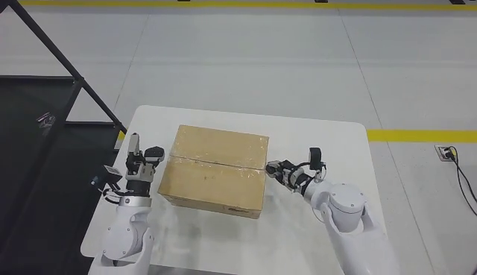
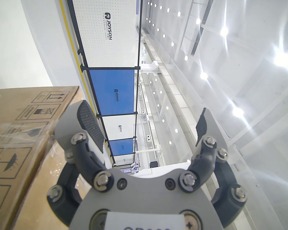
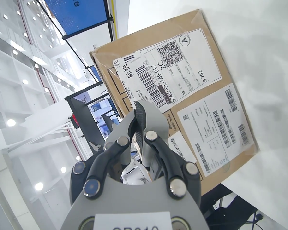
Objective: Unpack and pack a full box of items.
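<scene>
Here, the taped-shut box (image 1: 215, 171) sits mid-table (image 1: 328, 133). The left gripper (image 2: 145, 118), fingers apart, stands beside one end; the right gripper (image 3: 140, 111), fingers together, is just beside the other. A black frame (image 1: 74, 75) flanks the table.

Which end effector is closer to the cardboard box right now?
Right. The right end effector points at one end of the cardboard box, almost touching; the left end effector stands beside the opposite end, clearly apart.

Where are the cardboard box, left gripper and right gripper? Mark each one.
cardboard box (image 1: 216, 156), top view, its top face.
left gripper (image 2: 145, 111), left wrist view, midway between open fingertips.
right gripper (image 3: 140, 110), right wrist view, where shut fingertips meet.
</scene>
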Controlling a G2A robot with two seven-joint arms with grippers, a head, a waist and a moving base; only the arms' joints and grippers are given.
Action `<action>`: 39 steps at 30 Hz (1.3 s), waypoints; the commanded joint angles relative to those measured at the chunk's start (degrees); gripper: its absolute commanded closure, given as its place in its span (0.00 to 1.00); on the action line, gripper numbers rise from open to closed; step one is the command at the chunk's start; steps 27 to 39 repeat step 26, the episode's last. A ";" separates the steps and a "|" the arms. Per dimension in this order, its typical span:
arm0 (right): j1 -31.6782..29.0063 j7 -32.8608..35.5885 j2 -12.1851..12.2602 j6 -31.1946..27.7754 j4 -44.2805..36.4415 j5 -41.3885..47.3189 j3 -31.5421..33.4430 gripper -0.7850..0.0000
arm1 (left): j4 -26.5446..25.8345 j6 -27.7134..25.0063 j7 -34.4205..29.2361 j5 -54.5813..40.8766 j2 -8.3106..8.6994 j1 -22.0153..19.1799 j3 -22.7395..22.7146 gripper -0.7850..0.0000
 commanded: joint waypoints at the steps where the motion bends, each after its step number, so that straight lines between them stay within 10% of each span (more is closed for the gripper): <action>1: -0.13 -2.98 -0.03 -0.41 0.07 0.46 0.57 1.00 | -0.01 -0.11 0.13 -0.06 -0.01 -0.02 -0.03 0.00; 8: -4.23 -11.22 -0.25 -9.04 -3.43 5.51 3.55 0.90 | -1.00 -1.57 2.05 -0.29 0.01 0.28 -1.50 0.00; 10: -5.57 -12.18 -0.23 -12.54 -3.84 7.26 4.74 0.56 | -1.66 -2.05 2.59 -0.35 0.06 0.56 -2.26 0.00; 11: -6.05 -11.96 -0.21 -13.97 -3.74 8.05 5.04 0.00 | -2.09 -2.37 2.85 -0.47 0.07 0.79 -2.63 0.00; 13: -6.15 -11.72 -0.20 -14.40 -3.68 8.18 5.09 0.00 | -2.61 -2.52 3.06 -0.74 0.08 1.08 -2.95 0.00; 14: -6.20 -11.81 -0.20 -14.62 -3.71 8.23 5.13 0.77 | -2.49 -2.50 3.03 -0.67 0.08 1.01 -2.90 0.00; 20: -6.15 -11.72 -0.20 -14.39 -3.68 8.18 5.09 0.30 | -2.61 -2.52 3.06 -0.75 0.08 1.08 -2.95 0.00; 26: -6.15 -11.72 -0.20 -14.39 -3.68 8.18 5.09 0.04 | -2.61 -2.52 3.05 -0.74 0.08 1.08 -2.94 0.00; 39: -6.15 -11.72 -0.20 -14.39 -3.68 8.18 5.09 0.04 | -2.61 -2.52 3.05 -0.74 0.08 1.08 -2.94 0.00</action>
